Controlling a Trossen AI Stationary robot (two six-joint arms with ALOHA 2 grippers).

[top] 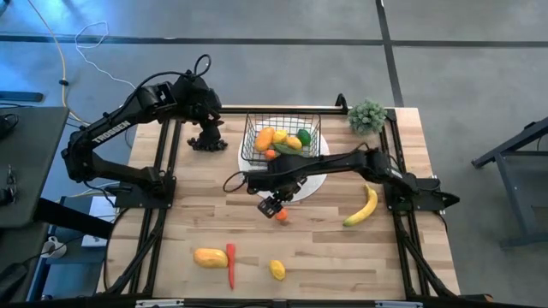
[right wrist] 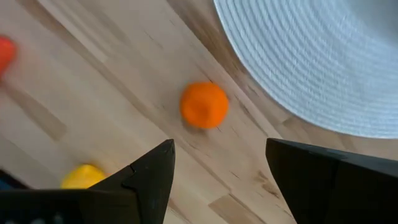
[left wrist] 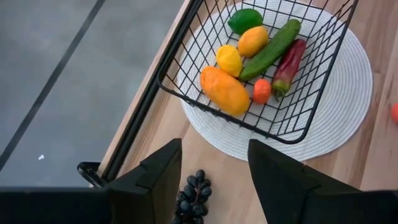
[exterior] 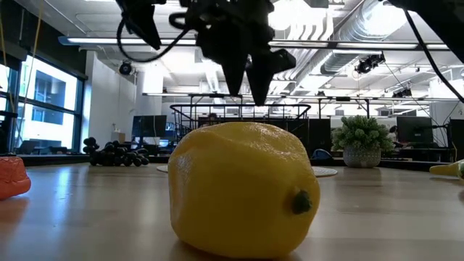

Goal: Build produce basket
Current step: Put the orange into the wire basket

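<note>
From overhead you get the whole layout: the basket (top: 281, 135) sits on a round white mat (top: 318, 175) toward the back of the wooden surface (top: 334, 248). The right tool (top: 272, 208) hangs just off the mat's front edge, right above a small orange ball (top: 282, 216). The right wrist view settles what overhead can't: both fingers (right wrist: 146, 177) are spread wide with nothing between them, and the orange ball (right wrist: 204, 105) lies on the wood ahead of them, close to the mat (right wrist: 323, 56).

The left tool (top: 206, 137) is parked over the dark grapes (top: 207, 144), left of the basket. Its own camera shows the fingers (left wrist: 160, 174) apart and empty, grapes (left wrist: 194, 194) below the gap. That view also looks straight into the basket (left wrist: 186, 81): mango (left wrist: 224, 91), two lemons, a lime, cucumber (left wrist: 271, 48), a red chilli (left wrist: 290, 65) and a little orange piece.

Still loose on the surface: banana (top: 362, 208) on the right, plus another mango (top: 210, 257), a chilli (top: 231, 263) and a lemon (top: 277, 269) along the front. The low view is basically filled by that lemon (exterior: 243, 190), with the plant (exterior: 361, 141) behind.
</note>
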